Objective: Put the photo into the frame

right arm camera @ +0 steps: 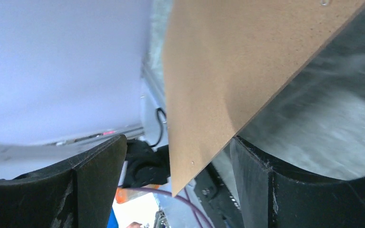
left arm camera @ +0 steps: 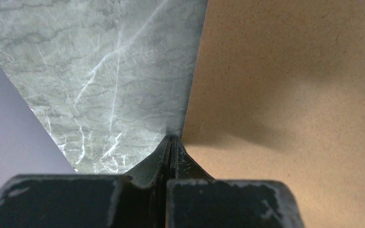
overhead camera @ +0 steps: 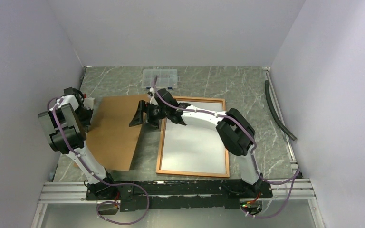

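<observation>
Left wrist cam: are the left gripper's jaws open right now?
No, the left gripper is shut tight, its tips meeting right at the edge of the brown backing board.

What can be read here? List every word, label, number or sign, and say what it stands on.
No text can be read in any of the three views.
Brown backing board: plain, no print.
Red-orange frame: no label shows.
Clear plastic compartment box: too small to tell whether it bears any marking.
</observation>
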Action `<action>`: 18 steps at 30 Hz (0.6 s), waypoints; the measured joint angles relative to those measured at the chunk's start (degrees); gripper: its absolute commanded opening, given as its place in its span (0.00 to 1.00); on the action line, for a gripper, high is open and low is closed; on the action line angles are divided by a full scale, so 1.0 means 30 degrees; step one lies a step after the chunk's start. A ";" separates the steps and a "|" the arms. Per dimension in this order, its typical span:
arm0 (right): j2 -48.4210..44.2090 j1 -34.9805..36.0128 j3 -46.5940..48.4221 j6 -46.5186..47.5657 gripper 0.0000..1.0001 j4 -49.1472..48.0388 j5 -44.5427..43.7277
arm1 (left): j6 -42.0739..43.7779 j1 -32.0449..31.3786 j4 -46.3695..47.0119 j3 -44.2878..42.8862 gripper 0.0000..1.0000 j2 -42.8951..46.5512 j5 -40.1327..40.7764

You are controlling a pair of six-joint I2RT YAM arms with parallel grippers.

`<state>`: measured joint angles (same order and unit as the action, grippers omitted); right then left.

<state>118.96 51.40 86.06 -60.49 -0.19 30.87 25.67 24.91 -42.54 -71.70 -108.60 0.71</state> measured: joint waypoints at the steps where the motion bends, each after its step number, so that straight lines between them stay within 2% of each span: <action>1: -0.0277 0.0000 0.0000 0.0007 0.82 -0.0430 0.0270 | 0.0051 0.0000 -0.0015 -0.0007 0.03 0.0000 0.0000; 7: -0.0984 0.0131 0.0000 -0.0386 0.81 -0.3752 0.1392 | 0.0087 0.0000 -0.0087 -0.0058 0.03 0.0000 -0.0087; 18: -0.0743 0.0160 0.0204 -0.1741 0.80 -0.7031 0.3213 | 0.0211 0.0000 -0.0335 -0.0109 0.03 0.0044 -0.1100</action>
<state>116.73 51.88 86.67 -65.71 -21.28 40.51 26.30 24.91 -43.55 -72.03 -108.47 -2.59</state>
